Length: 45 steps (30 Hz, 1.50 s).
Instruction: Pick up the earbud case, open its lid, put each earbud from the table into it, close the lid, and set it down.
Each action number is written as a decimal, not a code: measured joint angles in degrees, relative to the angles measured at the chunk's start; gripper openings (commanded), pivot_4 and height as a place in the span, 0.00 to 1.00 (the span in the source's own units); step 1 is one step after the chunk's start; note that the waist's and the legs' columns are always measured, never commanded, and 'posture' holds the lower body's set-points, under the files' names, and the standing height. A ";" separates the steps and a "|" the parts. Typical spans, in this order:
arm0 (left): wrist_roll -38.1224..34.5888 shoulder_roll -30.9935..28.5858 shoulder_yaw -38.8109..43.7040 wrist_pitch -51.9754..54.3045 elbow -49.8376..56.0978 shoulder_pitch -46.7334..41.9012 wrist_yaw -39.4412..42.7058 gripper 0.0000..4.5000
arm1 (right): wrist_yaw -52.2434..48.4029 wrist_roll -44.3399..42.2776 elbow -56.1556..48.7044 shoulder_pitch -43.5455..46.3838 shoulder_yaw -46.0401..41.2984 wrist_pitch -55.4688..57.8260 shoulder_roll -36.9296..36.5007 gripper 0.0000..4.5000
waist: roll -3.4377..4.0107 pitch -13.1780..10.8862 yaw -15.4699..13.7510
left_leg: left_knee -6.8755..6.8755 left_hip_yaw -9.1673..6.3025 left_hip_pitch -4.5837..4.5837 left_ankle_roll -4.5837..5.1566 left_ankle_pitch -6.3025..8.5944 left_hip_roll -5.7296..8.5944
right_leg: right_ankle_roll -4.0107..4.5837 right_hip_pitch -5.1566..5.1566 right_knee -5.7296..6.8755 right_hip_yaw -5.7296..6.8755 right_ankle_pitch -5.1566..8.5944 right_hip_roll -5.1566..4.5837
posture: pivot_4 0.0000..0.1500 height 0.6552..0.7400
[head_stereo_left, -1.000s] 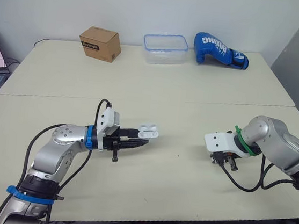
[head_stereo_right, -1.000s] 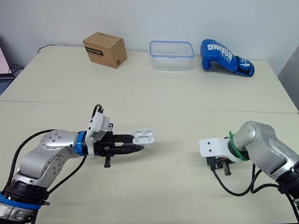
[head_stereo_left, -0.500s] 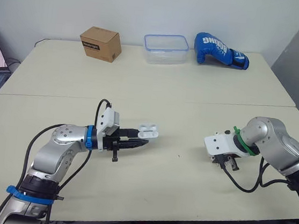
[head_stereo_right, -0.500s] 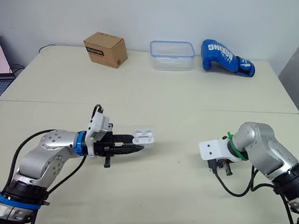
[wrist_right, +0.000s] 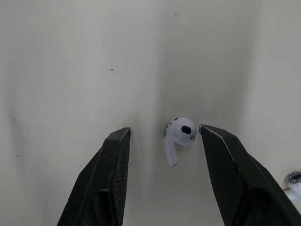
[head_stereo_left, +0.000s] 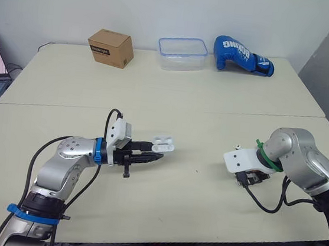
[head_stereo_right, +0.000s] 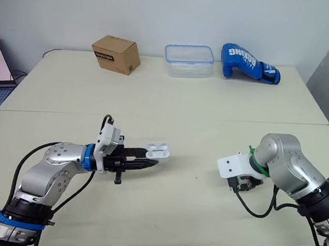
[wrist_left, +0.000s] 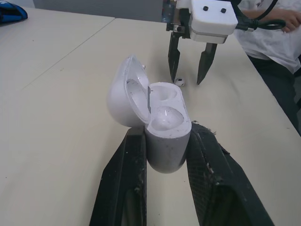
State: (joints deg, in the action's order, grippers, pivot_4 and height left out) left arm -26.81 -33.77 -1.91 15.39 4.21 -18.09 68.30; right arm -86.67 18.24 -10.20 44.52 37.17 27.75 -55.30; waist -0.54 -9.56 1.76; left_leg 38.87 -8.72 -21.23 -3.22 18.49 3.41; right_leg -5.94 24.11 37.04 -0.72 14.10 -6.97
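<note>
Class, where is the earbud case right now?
In the left eye view, the earbud case, lid open, is clamped in the left gripper, left of centre over the table, opposite the right gripper.

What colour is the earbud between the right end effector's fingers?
White earbud, one dark spot; best in right wrist view.

Open table from the earbud case to the far clutter

From the earbud case [head_stereo_left: 164,141], clamped in the left gripper [head_stereo_left: 151,152], we see bare table [head_stereo_left: 212,122] across to the right gripper [wrist_left: 186,77], whose spread fingers straddle an earbud [wrist_right: 178,135] lying nearer one finger. Well beyond the case, the cardboard box [head_stereo_left: 110,47], plastic container [head_stereo_left: 182,53] and boxing glove [head_stereo_left: 241,55] line the far edge. A small white speck [wrist_right: 293,181] past that earbud may be a second one.
</note>
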 measured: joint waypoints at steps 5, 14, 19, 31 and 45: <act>0.11 0.06 -0.06 -0.63 -0.06 -0.06 -0.01 0.18 | -0.31 3.10 -0.96 0.13 0.15 4.85 1.61 0.53 | 0.00 0.00 0.00 | 0.00 0.00 0.00 0.00 0.00 0.00 | 0.00 0.00 0.00 -0.01 0.00 0.00 | 1.00 0.89; 0.18 0.23 -0.19 -0.78 -0.08 -0.09 -0.11 0.18 | -0.95 6.58 -0.96 1.00 1.12 8.68 2.88 0.53 | 0.00 0.00 0.01 | 0.01 0.00 0.00 0.00 0.00 0.00 | 0.00 0.00 0.01 0.00 0.00 0.00 | 1.00 0.89; 0.19 0.23 -0.20 -0.82 -0.07 -0.08 -0.14 0.18 | -1.28 7.67 -1.43 1.10 2.22 11.19 3.47 0.53 | 0.00 0.00 0.01 | 0.01 0.00 0.00 0.00 0.00 0.01 | 0.00 0.00 0.00 -0.01 0.00 -0.01 | 1.00 0.89; 0.20 0.25 -0.23 -0.82 -0.08 -0.08 -0.14 0.18 | -1.66 7.80 -3.01 1.10 2.58 13.21 3.45 0.34 | 0.00 0.00 0.01 | 0.01 0.00 0.00 0.00 0.00 0.01 | 0.00 0.00 0.00 0.00 0.00 -0.01 | 1.00 0.89; 0.26 0.34 -0.36 -0.87 -0.08 -0.08 -0.16 0.18 | -1.73 8.70 -3.73 1.10 3.84 14.28 3.38 0.34 | 0.00 0.00 0.01 | 0.01 0.00 0.00 0.00 0.00 0.01 | 0.00 0.00 0.01 0.00 0.00 -0.01 | 1.00 0.89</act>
State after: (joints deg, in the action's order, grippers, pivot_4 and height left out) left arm -26.55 -33.42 -2.27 14.53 4.13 -18.17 68.14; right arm -88.41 26.94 -13.93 45.62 41.01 42.03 -51.92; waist -0.54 -9.56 1.77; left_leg 38.88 -8.72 -21.23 -3.22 18.49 3.41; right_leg -5.94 24.12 37.04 -0.72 14.10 -6.97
